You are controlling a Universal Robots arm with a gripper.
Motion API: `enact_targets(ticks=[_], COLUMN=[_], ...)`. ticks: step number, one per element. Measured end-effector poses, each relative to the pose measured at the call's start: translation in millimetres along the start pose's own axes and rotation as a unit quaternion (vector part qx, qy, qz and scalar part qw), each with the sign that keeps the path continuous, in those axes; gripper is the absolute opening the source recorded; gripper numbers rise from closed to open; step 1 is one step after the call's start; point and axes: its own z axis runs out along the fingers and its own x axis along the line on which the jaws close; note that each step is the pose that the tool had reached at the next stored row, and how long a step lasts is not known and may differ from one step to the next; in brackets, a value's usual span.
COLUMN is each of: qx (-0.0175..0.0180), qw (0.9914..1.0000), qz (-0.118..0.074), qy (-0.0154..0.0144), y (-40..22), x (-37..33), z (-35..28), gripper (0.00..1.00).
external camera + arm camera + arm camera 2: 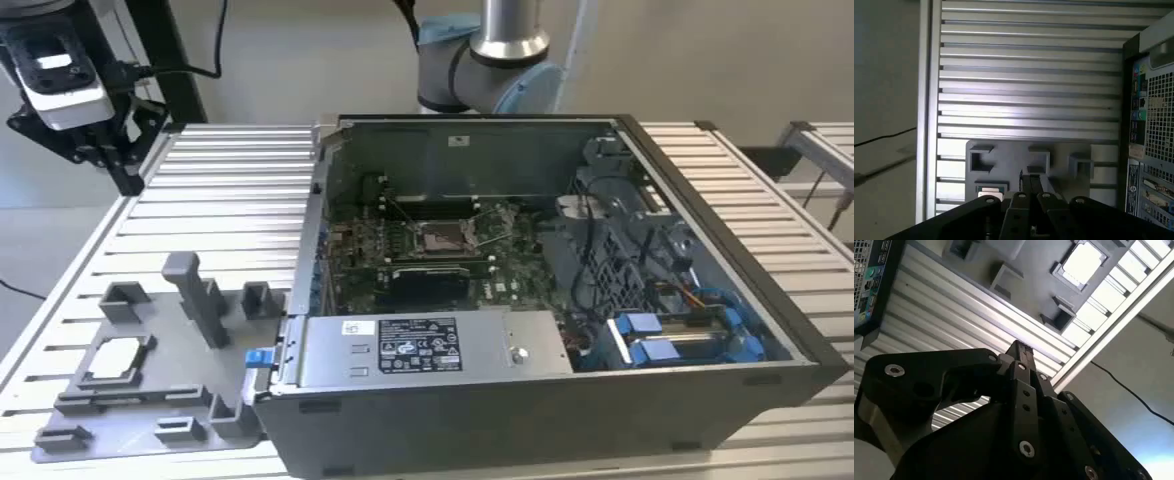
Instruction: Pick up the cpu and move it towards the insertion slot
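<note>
The cpu [118, 358] lies silvery face up in a pocket of the grey fixture plate [160, 405] at the exterior view's left; it also shows as a bright square cpu [1083, 262] and a partly hidden cpu [990, 194] in the two wrist views. My gripper [114, 150] hangs well above and behind the plate, far from the chip. Its black fingers [1021, 352] are shut together with nothing between them, as the first wrist view's gripper [1029, 182] also shows. The insertion slot [441, 237] sits on the motherboard inside the open computer case [534, 385].
Upright grey fixture blocks [198, 295] stand on the plate near the cpu. The case's walls rise around the motherboard, with a power supply [420, 345] and blue-tabbed drive bays [667, 335] at the front. A slatted aluminium table [227, 190] carries everything. A black cable [1124, 390] hangs past the table's edge.
</note>
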Motion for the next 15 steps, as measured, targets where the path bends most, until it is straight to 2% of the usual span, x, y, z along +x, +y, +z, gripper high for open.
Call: enact_targets(ticks=[11, 15], qx=[0.0000, 0.0000], qw=[1.00000, 1.00000], qz=[0.000, 0.000], qy=[0.0000, 0.0000], y=[0.0, 0.1], x=[0.0, 2.9], z=[0.0, 0.0], gripper=[0.00, 0.00])
